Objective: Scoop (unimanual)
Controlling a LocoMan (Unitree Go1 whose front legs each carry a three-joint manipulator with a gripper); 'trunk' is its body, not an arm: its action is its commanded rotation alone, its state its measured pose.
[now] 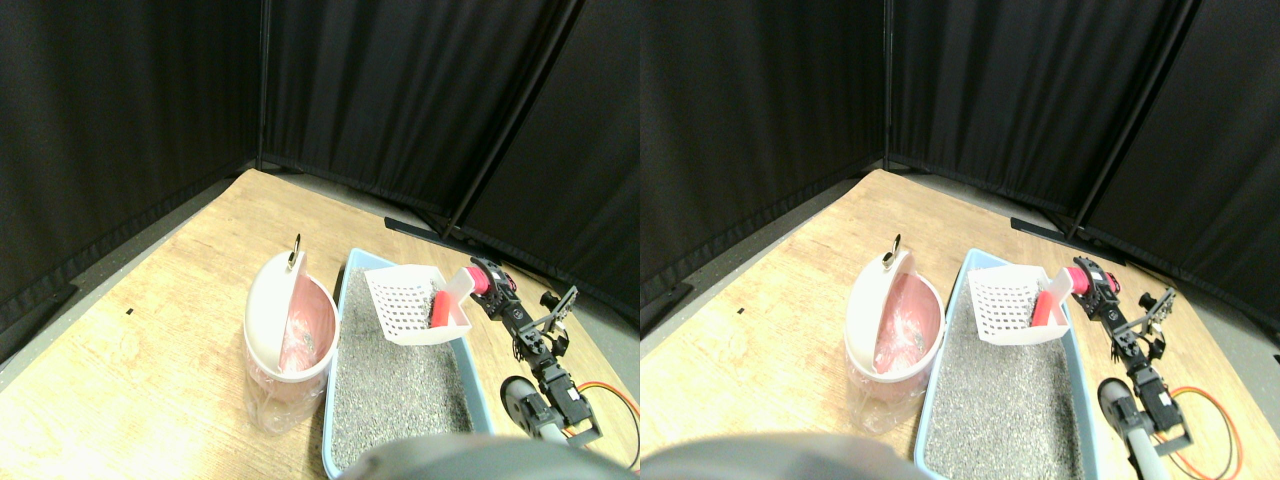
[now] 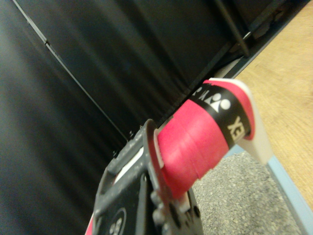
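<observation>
Jaws of the right gripper (image 1: pixel 482 280) clamp the scoop's red-wrapped handle (image 2: pixel 195 147); the slotted white scoop (image 1: pixel 410 303) extends left, centre frame, over the litter tray (image 1: pixel 352 262), beside the bin (image 1: pixel 290 335).

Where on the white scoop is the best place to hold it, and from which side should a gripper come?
Grip the scoop by its thick handle wrapped in red tape, coming from the right, away from the slotted basket. The handle sticks out toward the right gripper, which already sits at it, while the wide basket hangs over the grey litter in the blue tray and offers no narrow part.
</observation>
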